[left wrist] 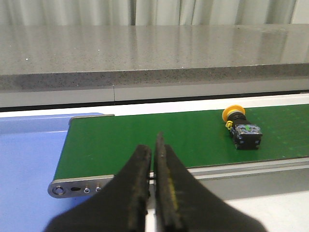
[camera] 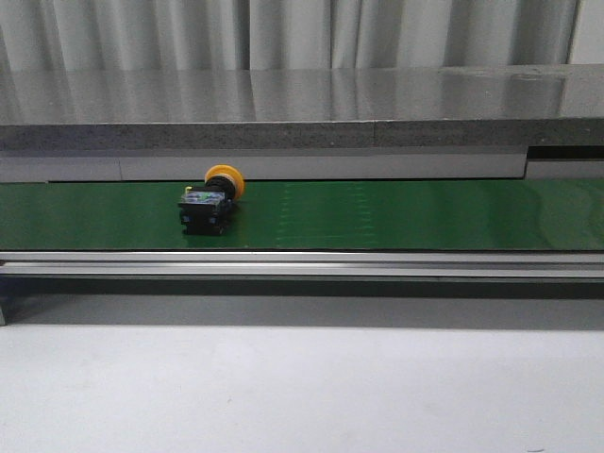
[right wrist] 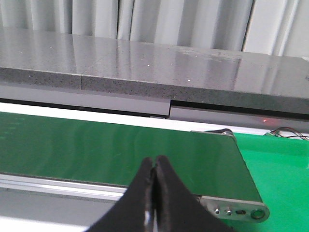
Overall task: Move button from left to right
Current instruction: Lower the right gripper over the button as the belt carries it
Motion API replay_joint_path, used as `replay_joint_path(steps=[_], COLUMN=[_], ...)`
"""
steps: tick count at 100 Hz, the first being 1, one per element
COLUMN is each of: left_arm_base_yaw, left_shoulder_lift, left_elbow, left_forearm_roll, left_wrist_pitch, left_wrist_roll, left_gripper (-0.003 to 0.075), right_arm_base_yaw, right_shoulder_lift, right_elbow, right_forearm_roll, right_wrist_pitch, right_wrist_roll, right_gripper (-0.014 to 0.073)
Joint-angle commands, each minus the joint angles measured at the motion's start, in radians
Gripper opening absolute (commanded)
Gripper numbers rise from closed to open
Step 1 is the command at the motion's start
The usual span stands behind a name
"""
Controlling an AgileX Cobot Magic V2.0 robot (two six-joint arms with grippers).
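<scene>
The button point(camera: 211, 199), a yellow-orange cap on a black boxy body, lies on its side on the green belt point(camera: 377, 215), left of the middle in the front view. It also shows in the left wrist view point(left wrist: 243, 129), well beyond the fingers and off to one side. My left gripper point(left wrist: 153, 145) is shut and empty, held over the belt's near rail by the belt's left end. My right gripper point(right wrist: 153, 163) is shut and empty, held over the near rail close to the belt's right end. Neither gripper shows in the front view.
A grey stone ledge point(camera: 302, 104) runs behind the belt, with pale curtains above. A metal rail point(camera: 302, 264) edges the belt's near side. A blue surface point(left wrist: 26, 159) lies past the belt's left end, a bright green surface point(right wrist: 285, 174) past its right end.
</scene>
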State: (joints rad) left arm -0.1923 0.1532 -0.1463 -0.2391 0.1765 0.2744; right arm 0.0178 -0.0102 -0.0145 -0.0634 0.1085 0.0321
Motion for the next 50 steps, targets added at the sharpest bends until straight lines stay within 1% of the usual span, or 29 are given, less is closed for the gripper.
replay_joint_path(steps=[1,16,43,50], left_arm_base_yaw=[-0.001,-0.001,-0.001,-0.001], left_shoulder_lift=[0.009,0.009,0.009,0.009], left_elbow=[-0.027,-0.027,-0.027,-0.027], left_forearm_roll=[-0.011,-0.011,-0.011,-0.011], left_wrist_pitch=[-0.087,-0.087,-0.087,-0.087], left_wrist_roll=[-0.004,-0.004,-0.004,-0.004], left_gripper=[0.0005,0.0005,0.0005,0.0005], right_arm_base_yaw=[-0.005,-0.005,-0.005,-0.005], right_shoulder_lift=[0.022,0.142,0.497,0.592], right_elbow=[-0.109,-0.287,-0.588,-0.658], right_forearm_roll=[-0.009,-0.009,-0.009,-0.009], right_wrist_pitch=[-0.013,0.148,0.401,0.445], right_wrist_roll=[-0.002,-0.002,-0.002,-0.002], right_gripper=[-0.0122,-0.0122,-0.0122,-0.0122])
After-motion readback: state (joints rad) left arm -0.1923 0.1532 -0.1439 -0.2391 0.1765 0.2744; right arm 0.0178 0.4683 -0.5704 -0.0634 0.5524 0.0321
